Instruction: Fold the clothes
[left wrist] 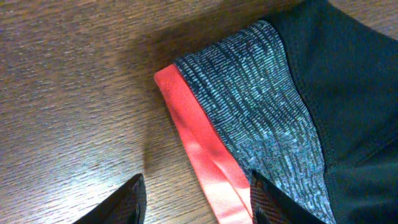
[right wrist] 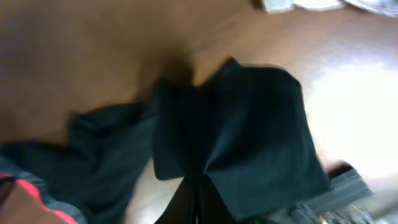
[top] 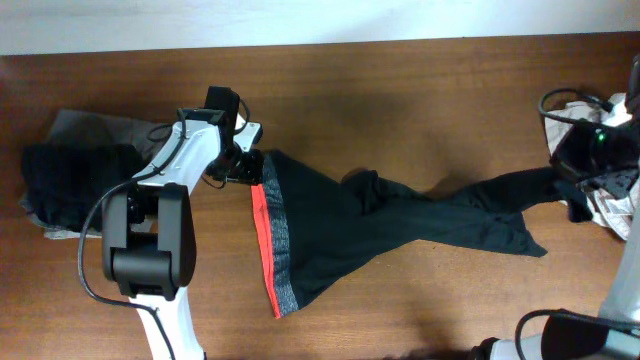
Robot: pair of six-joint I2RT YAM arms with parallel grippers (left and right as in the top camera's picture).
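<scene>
Leggings (top: 400, 220) lie across the middle of the table (top: 420, 90), waistband (top: 275, 235) at left, leg ends at right

Risks, near to far:
- near end of the waistband lies loose close to the near table edge; a pull from the right would likely swing it round and skew the fold line
- mid-span the legs are twisted and bunched; folding over that traps a lump
- right gripper (top: 578, 195) is clamped on one leg near its end and the fabric runs taut toward it; more tension could drag the far waistband corner out before the left claw bites
- left gripper (left wrist: 196, 205) hangs over that far corner, jaws apart, holding nothing; the red-orange lining (left wrist: 199, 149) lies between the fingers (left wrist: 127, 199). Closing here may catch only the lining edge or one layer, which would slip on the lift
- left arm sits just beside the pile of dark clothes (top: 70, 180); a wide sweep could snag it

Room: near side is a narrow bare strip, with a wider bare stretch beyond the garment toward the wall (top: 300, 20). Right end is tight, with pale clothes (top: 612, 212) and a cable (top: 565, 100) just beside the right gripper
</scene>
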